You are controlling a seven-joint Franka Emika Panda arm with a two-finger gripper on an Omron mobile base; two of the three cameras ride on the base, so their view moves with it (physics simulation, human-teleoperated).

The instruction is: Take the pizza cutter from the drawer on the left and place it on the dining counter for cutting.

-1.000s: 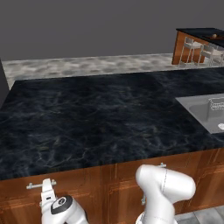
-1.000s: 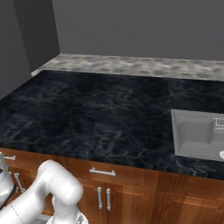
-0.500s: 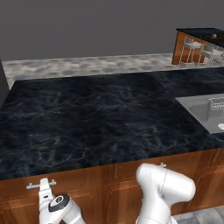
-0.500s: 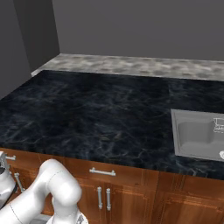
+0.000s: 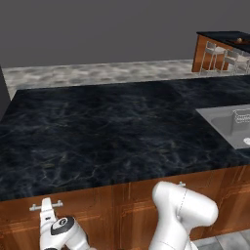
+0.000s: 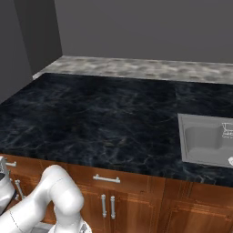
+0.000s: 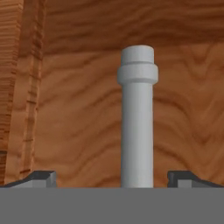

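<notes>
The drawer (image 5: 24, 217) is the reddish-brown front at the left, under the black counter, and it looks shut. Its silver bar handle (image 5: 35, 207) is close up in the hand view as a grey bar (image 7: 137, 122) against the wood. My gripper (image 7: 112, 179) is open, with one fingertip (image 7: 41, 177) on each side of the bar and not touching it. In the base views the gripper (image 5: 47, 209) (image 6: 2, 167) sits low at that handle. The pizza cutter is hidden. The dining counter (image 5: 222, 36) with pale chairs (image 5: 215, 52) stands far off at the right.
A black marble counter top (image 5: 122, 127) spans the front, with a grey sink (image 6: 205, 143) set in at the right. Below it are another drawer with a bar handle (image 6: 106, 179) and cabinet doors with vertical handles (image 6: 108, 207). My own arm bends low before the cabinets.
</notes>
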